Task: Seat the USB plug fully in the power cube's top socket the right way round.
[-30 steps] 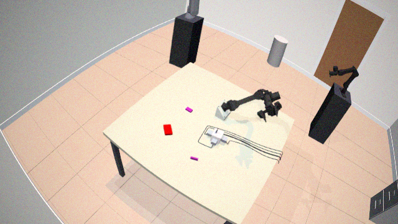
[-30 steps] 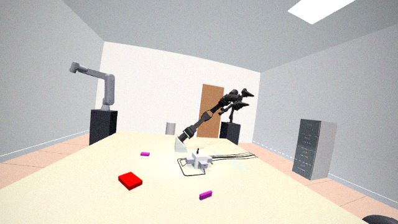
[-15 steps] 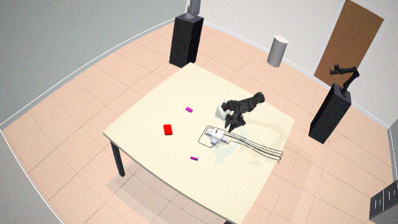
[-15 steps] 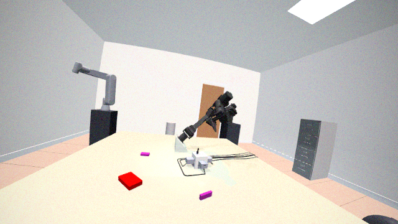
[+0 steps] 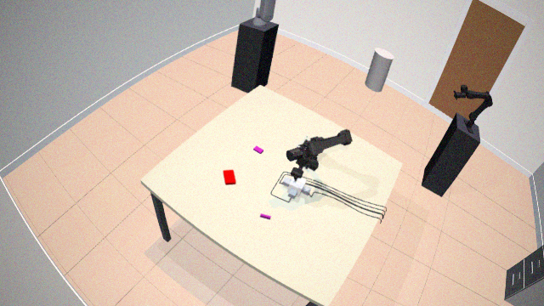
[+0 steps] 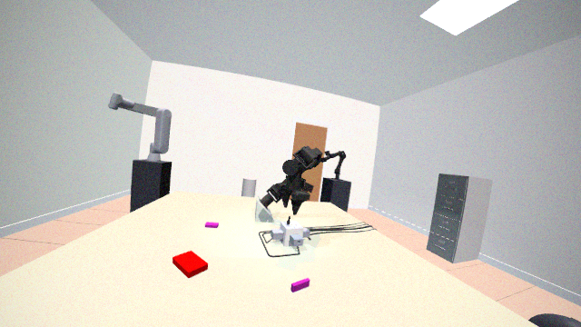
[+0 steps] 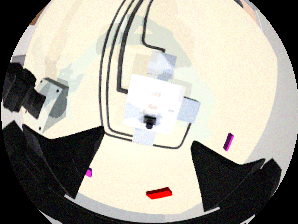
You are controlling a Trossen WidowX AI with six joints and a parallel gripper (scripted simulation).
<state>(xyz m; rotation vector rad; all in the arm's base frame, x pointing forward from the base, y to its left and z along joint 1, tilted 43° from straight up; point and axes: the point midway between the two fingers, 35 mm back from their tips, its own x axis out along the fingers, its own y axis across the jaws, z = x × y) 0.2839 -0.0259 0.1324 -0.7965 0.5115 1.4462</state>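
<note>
The white power cube stands on the table. The dark USB plug sticks up from its top face, off towards one edge; in the wrist view it is seen nearly end-on, so which way round it sits and how deep it is cannot be told. In the top view the arm covers it. My gripper is open and empty. It points down above the cube and plug, with its fingers wide apart on either side in the wrist view, touching neither.
Grey plugs stick out of the cube's sides, with black cables running round it and across the table. A red block and two magenta blocks lie apart from the cube.
</note>
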